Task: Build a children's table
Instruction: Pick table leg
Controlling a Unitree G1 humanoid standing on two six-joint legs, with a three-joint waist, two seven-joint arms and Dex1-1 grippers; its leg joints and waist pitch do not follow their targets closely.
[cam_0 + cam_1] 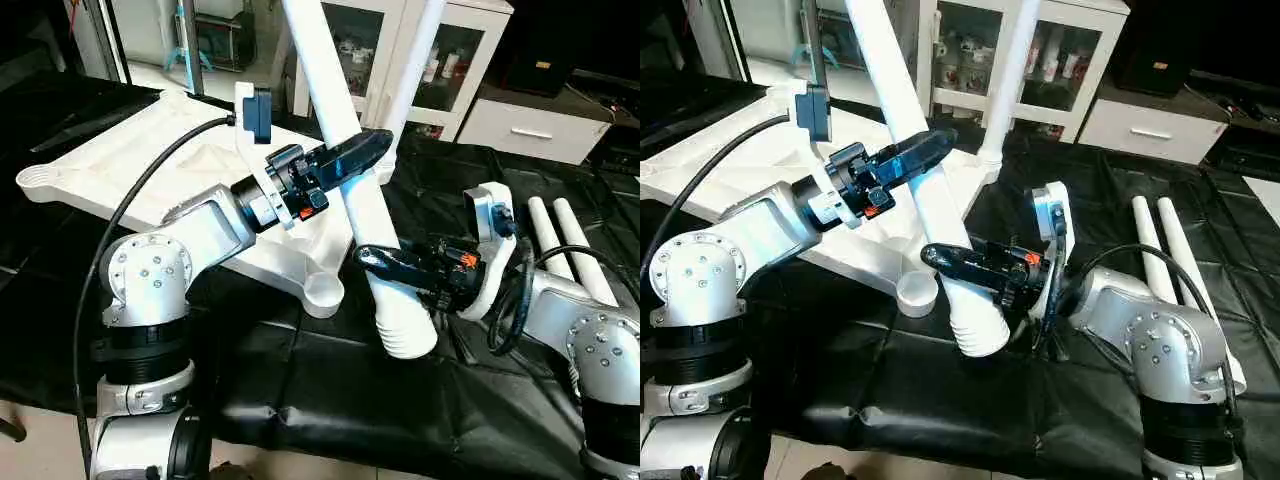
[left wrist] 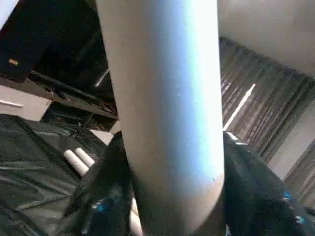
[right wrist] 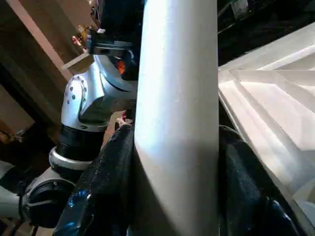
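Your right claw [image 1: 385, 262] pinches a long white table leg [image 1: 345, 140] low down, just above the leg's ribbed end [image 1: 405, 325]. One black finger lies across the front of the leg. In the right wrist view the leg stands between two black fingers [image 3: 106, 187] that touch it on both sides.

Your left claw [image 1: 362, 152] is higher up on the same leg. Its black fingers sit on either side of the leg, and in the left wrist view the leg stands right between them. You cannot tell if they press the leg yet.

The leg leans, with its thin end up and its ribbed end just over the black cover [image 1: 300, 380].

The white table top [image 1: 130, 160] lies upside down on that cover, under your left arm. Its round corner socket [image 1: 324, 290] is just beside the leg's ribbed end. Another leg [image 1: 415, 70] stands up from the far corner. Two more legs [image 1: 570, 245] lie flat by your right arm. A white cabinet [image 1: 440, 60] with glass doors stands behind.
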